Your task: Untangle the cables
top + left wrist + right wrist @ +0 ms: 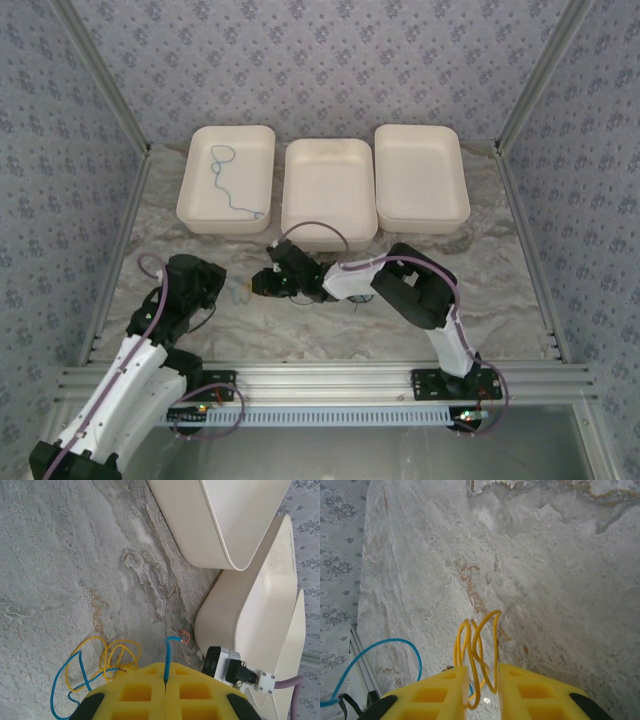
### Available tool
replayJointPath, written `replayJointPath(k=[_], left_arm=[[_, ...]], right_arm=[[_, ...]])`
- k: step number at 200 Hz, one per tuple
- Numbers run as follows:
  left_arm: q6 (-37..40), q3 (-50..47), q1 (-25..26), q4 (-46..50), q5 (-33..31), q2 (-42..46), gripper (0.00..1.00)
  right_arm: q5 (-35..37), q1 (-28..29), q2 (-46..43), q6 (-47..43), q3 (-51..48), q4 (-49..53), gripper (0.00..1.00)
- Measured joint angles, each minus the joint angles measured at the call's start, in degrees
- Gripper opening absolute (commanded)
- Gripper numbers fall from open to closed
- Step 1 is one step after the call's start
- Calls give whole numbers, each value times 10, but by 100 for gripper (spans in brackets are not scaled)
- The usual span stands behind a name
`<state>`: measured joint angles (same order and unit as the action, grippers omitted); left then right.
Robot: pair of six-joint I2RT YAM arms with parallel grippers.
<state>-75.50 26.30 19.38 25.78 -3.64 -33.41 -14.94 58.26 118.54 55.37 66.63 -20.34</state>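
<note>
**Three trays, two grippers, cable knot between them**

Three white trays along the far side of the marbled table (500,300): left tray (262,140), middle tray (330,190), right tray (420,180). One tray cable (228,180), blue, lies loose and curled in the left tray.

In front of the left tray, the tangle: one yellow cable (480,650) in several loops, plus blue cable (169,652) strands. Can't tell if the blue is one cord or two.

Left gripper (166,672): pads pressed together on the blue cable, its bare copper tip (184,637) poking out ahead.

Right gripper (484,672): narrow gap between pads, yellow loops hanging in it. Can't tell if they are pinched.
</note>
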Motion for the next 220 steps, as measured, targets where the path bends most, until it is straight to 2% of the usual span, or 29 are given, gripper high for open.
replayJointPath(k=[19,31,53,85,128,165,220], left_arm=[[0,-1,0,0,0,2,0],[-1,-3,0,0,0,4,0],[-2,-11,0,-9,8,8,0],[4,-7,0,-98,62,-15,0],[60,162,0,-111,114,-100,0],[125,261,-12,-47,93,-105,0],[228,385,-39,97,39,-98,0]], right_arm=[[-2,-3,3,12,0,-18,13],[-5,-4,5,20,0,-28,0],[-8,-4,6,34,-6,-56,0],[6,-7,-46,32,-52,-52,0],[52,-37,-203,-6,-83,-7,0],[98,-90,-327,-34,-139,27,0],[122,-218,-477,-62,-260,121,0]])
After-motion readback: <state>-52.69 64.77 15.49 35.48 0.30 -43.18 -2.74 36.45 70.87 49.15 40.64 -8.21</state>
